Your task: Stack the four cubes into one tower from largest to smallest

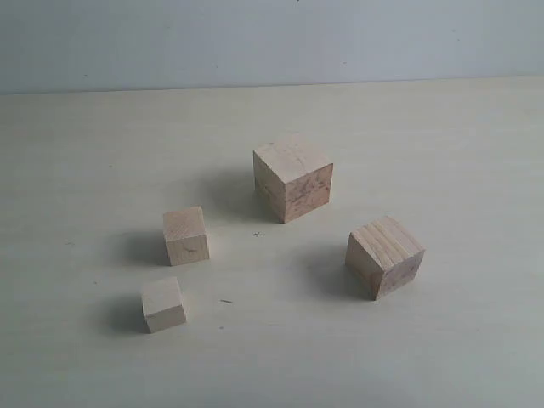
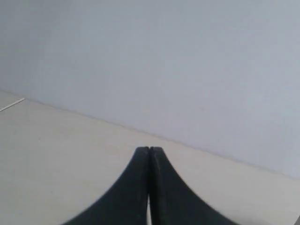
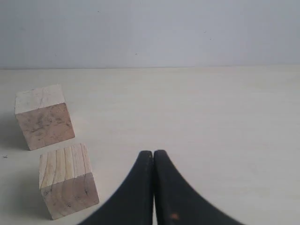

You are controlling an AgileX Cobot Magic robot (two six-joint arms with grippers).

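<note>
Currently the four light-wood cubes sit singly on the pale tabletop [image 1: 442, 153], well apart, none resting on another. The largest, mottled-grained cube [image 1: 293, 177] and the second cube with striped end grain [image 1: 385, 256] lie ahead of the black right claw [image 3: 153, 154], off to one side of its tips. The striped one is nearer to that claw and the mottled one lies just beyond it, with a gap between them. The paler third cube [image 1: 186, 235] and the smallest pale cube [image 1: 163, 303] stand near each other on the left claw's side of the table, farther from the right claw than the big pair.

The right claw's two curved fingers are pressed together with nothing between them. The black left claw [image 2: 149, 150] is likewise closed tight and empty. Beyond its tips lie tabletop and the grey-white wall [image 2: 187, 61].
</note>
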